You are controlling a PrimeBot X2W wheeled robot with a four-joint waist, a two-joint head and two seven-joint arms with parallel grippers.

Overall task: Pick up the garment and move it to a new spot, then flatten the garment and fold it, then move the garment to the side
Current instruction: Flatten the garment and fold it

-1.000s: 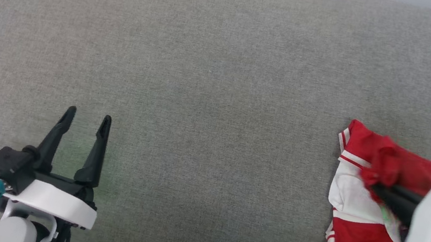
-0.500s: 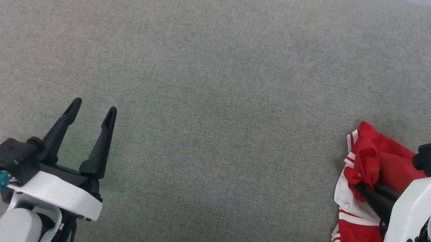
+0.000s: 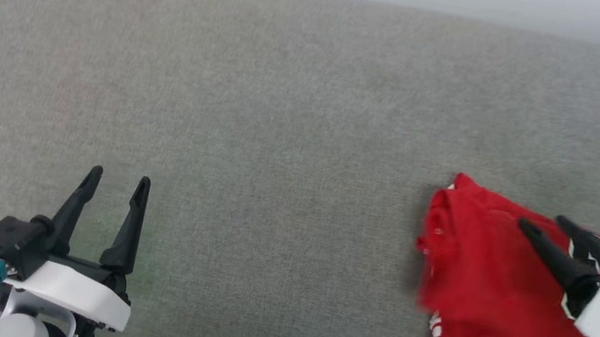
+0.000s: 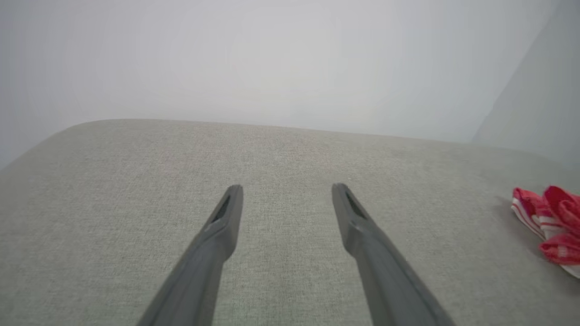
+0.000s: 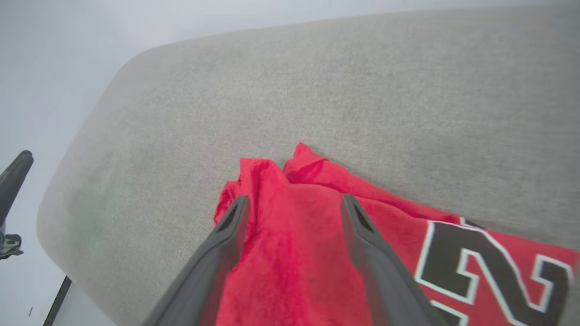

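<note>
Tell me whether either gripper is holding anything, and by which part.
Nothing is held. The right gripper is open above the garment; the left gripper is open over the grey cushion.

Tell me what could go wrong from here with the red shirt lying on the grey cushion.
1. The right gripper stands open close over the garment; whether it touches is unclear. As it pulls away, a finger might snag the loose top layer and drag the fold open.
2. The garment's left edge looks bunched and uneven, so the fold may not lie flat.
3. The left gripper is open far across the cushion, too far to pin slipping cloth.
</note>
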